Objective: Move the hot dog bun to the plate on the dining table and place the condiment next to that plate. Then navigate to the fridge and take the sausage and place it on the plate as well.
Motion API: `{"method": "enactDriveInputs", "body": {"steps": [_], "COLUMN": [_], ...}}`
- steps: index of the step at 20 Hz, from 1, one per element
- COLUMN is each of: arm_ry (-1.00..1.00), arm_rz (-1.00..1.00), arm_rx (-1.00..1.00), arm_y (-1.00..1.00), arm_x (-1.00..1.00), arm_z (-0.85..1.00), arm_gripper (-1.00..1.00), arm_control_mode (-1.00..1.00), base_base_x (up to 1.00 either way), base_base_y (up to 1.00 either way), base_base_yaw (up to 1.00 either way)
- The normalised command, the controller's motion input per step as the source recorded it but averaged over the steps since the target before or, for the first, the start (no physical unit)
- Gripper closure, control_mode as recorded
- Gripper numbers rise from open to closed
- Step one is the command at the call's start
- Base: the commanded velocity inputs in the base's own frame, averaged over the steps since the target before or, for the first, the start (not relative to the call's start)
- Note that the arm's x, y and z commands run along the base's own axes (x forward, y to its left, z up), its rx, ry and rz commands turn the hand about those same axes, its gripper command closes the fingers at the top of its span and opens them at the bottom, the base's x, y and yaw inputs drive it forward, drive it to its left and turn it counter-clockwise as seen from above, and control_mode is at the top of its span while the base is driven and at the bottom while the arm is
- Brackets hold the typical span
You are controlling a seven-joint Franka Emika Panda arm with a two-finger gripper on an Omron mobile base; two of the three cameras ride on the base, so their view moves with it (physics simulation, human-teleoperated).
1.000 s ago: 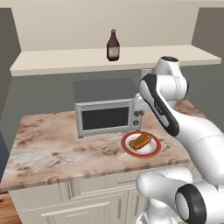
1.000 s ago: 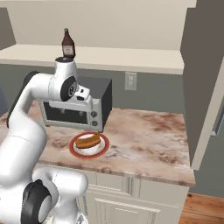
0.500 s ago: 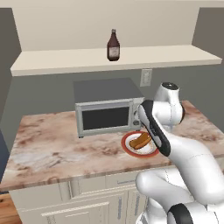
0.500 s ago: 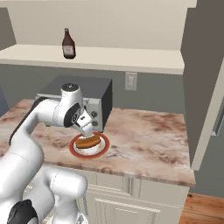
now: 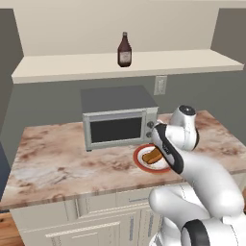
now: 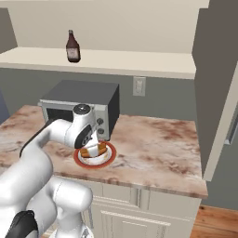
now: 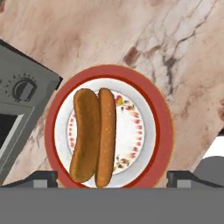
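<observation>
On the marble counter, the grey microwave stands toward the back, and above it a dark condiment bottle sits upright on the wall shelf, well apart from everything below. Just right of the microwave's front corner lies a red-rimmed plate with the hot dog bun resting on it. In the hand view the bun lies lengthwise across the plate's patterned centre, split side up, while the plate sits close beside the microwave's dial corner. The gripper hangs right over the plate, its two fingertips spread wide on either side of the bun and touching nothing. From the right base view, the arm bends low over the plate, hiding part of the bun.
</observation>
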Motion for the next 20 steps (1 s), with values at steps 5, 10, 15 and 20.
{"method": "enactDriveInputs", "body": {"steps": [5, 10, 15, 20], "arm_ry": [0.05, 0.02, 0.03, 0.05], "arm_rz": [-0.15, -0.03, -0.01, 0.0], "arm_rx": [0.0, 0.0, 0.0, 0.0], "arm_y": [0.01, 0.0, 0.0, 0.0], "arm_x": [0.34, 0.16, 0.13, 0.22], "arm_z": [-0.14, -0.33, -0.3, -0.24], "arm_gripper": [-1.0, -1.0, -1.0, -1.0], "arm_control_mode": [-1.0, -1.0, -1.0, -1.0], "base_base_x": [0.0, 0.0, 0.0, 0.0], "base_base_y": [0.0, 0.0, 0.0, 0.0], "base_base_yaw": [0.0, 0.0, 0.0, 0.0]}}
